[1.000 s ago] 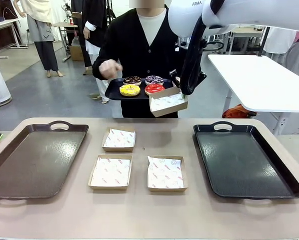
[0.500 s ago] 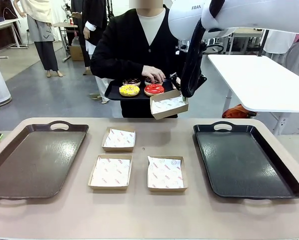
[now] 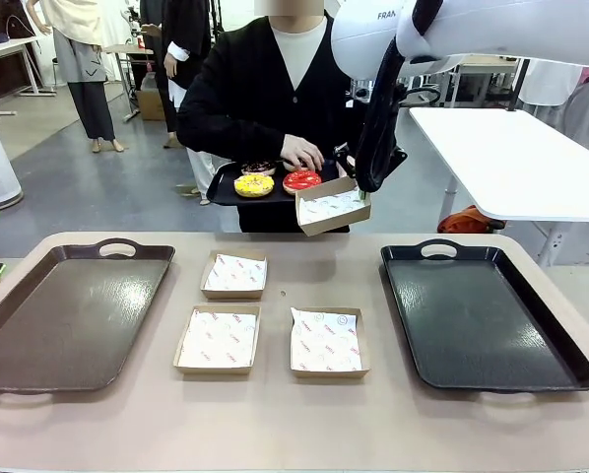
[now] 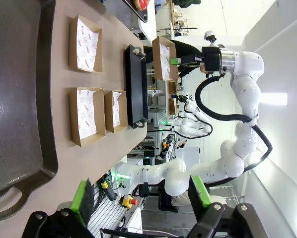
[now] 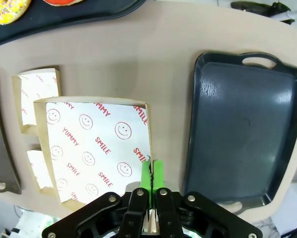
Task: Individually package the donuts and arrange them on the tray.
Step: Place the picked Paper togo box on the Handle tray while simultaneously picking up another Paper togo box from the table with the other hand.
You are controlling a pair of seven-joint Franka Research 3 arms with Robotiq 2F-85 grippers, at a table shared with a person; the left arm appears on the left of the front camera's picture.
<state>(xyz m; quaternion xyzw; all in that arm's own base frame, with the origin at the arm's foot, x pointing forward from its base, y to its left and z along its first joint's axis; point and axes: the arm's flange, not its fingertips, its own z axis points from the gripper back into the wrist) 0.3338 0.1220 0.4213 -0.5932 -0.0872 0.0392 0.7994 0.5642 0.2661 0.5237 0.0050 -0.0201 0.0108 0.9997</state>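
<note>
The person across the table holds a small black tray [image 3: 226, 187] carrying the donuts. A yellow donut [image 3: 254, 184] and a red donut [image 3: 302, 179] lie in front, and a dark one [image 3: 260, 167] sits behind. The person's hand [image 3: 302, 153] covers the spot behind the red donut. My right gripper [image 3: 359, 184] is shut on the edge of a paper-lined cardboard box [image 3: 332, 205], held in the air beside that tray. In the right wrist view the fingertips [image 5: 151, 173] pinch the box [image 5: 94, 144] wall, with the yellow donut [image 5: 7, 10] above. My left gripper [image 4: 141, 193] is open and holds nothing.
Three more lined boxes [image 3: 234, 274] [image 3: 218, 338] [image 3: 326, 342] lie mid-table. A large brown tray [image 3: 68, 315] sits at the left of the table and a large black tray [image 3: 482, 315] at the right, neither holding anything. Clothed mannequins stand farther back in the room.
The person's hand came across from the left onto the back right of the donut tray, and the tray sank a little. My right gripper and its box stayed put.
</note>
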